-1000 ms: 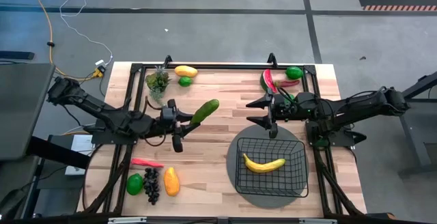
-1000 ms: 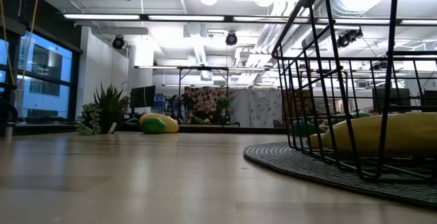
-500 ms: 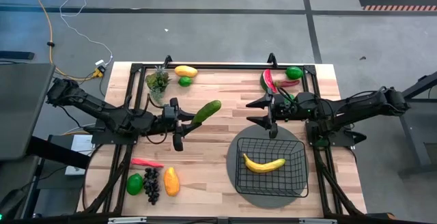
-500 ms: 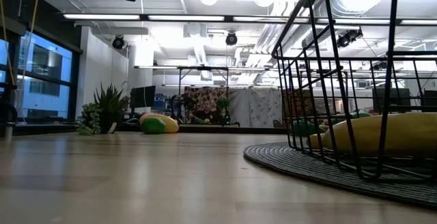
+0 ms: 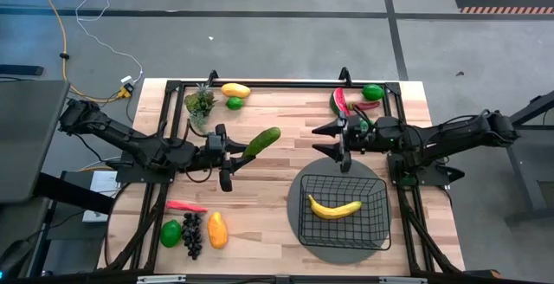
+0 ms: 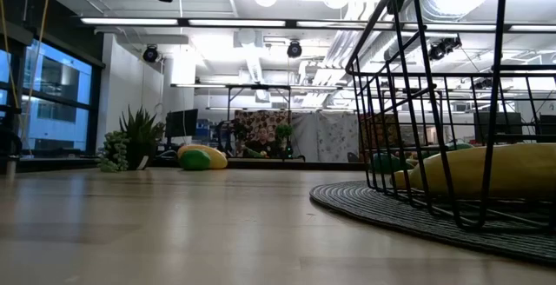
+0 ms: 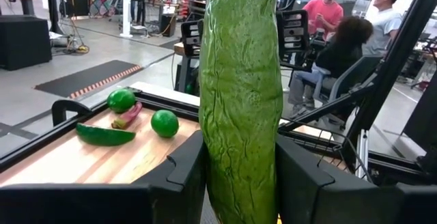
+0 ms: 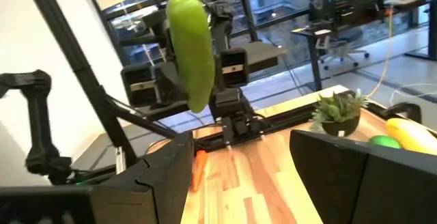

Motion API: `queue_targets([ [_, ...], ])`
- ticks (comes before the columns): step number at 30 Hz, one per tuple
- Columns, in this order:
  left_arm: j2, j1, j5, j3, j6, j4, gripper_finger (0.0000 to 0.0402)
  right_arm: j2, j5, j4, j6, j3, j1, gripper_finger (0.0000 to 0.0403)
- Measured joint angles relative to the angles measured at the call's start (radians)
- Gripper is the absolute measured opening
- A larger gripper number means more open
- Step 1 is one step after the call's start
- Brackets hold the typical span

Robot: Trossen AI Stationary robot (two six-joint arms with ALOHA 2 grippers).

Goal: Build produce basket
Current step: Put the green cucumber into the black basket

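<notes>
A long green cucumber (image 5: 261,140) is lifted above the table's middle, in my left gripper (image 5: 235,155). It fills the left wrist view as a cucumber (image 7: 239,94) between the two dark fingers. My right gripper (image 5: 334,145) hangs open just beyond the far edge of the black wire basket (image 5: 343,208) and holds nothing. The basket stands on a round grey mat (image 5: 339,249) near the table's near right. A yellow banana (image 5: 335,207) lies on its floor. The right wrist view looks across at the raised cucumber (image 8: 190,46). My left gripper pinches the cucumber between its two fingers (image 7: 188,173), by the lower end (image 7: 239,183). The fingers come level from the table's left. The cucumber is lifted clear and slants up and away from the gripper toward the table's far right.
Near left lie a red chili (image 5: 185,206), a lime (image 5: 170,232), dark grapes (image 5: 192,235) and an orange mango (image 5: 217,230). At the far edge are a small plant (image 5: 200,104), a mango (image 5: 235,89) and a lime (image 5: 234,103). A watermelon slice (image 5: 341,102) and a lime (image 5: 372,92) lie far right.
My left gripper, with the cucumber still in it, has hardly moved.
</notes>
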Motion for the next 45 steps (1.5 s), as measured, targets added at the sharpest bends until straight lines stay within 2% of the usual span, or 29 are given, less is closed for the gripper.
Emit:
queue_targets([
  [6, 0.000, 0.007, 0.000, 0.001, 0.000, -0.039, 0.0123, 0.000, 0.002, -0.014, -0.084, 0.000, 0.000, 0.0224],
  [13, 0.000, 0.023, 0.018, 0.001, -0.001, -0.040, 0.0123, 0.000, -0.016, 0.001, -0.092, 0.000, 0.000, 0.0231],
  [17, 0.000, 0.024, 0.018, 0.001, -0.001, -0.044, 0.0123, 0.000, -0.016, 0.000, -0.105, 0.000, 0.000, 0.0274],
  [23, 0.000, 0.032, 0.021, 0.001, 0.000, -0.054, 0.0123, 0.000, 0.005, -0.007, -0.128, 0.000, 0.000, 0.0381],
  [25, 0.000, 0.038, 0.021, 0.001, 0.000, -0.054, 0.0123, 0.000, 0.014, 0.001, -0.129, 0.000, 0.000, 0.0394],
  [31, 0.000, 0.071, 0.044, 0.001, 0.008, -0.054, 0.0123, 0.000, 0.051, 0.066, -0.035, 0.000, 0.000, 0.0380],
  [35, 0.017, 0.099, 0.086, 0.009, 0.008, -0.051, 0.0123, 0.012, 0.051, 0.112, -0.041, 0.000, 0.000, 0.0379],
  [40, 0.095, 0.134, 0.161, 0.061, 0.026, -0.049, 0.0123, 0.090, 0.033, 0.190, -0.047, 0.000, 0.000, 0.0378],
  [45, 0.175, 0.168, 0.185, 0.116, 0.003, -0.044, 0.0123, 0.174, 0.019, 0.314, -0.054, 0.000, 0.000, 0.0378],
])
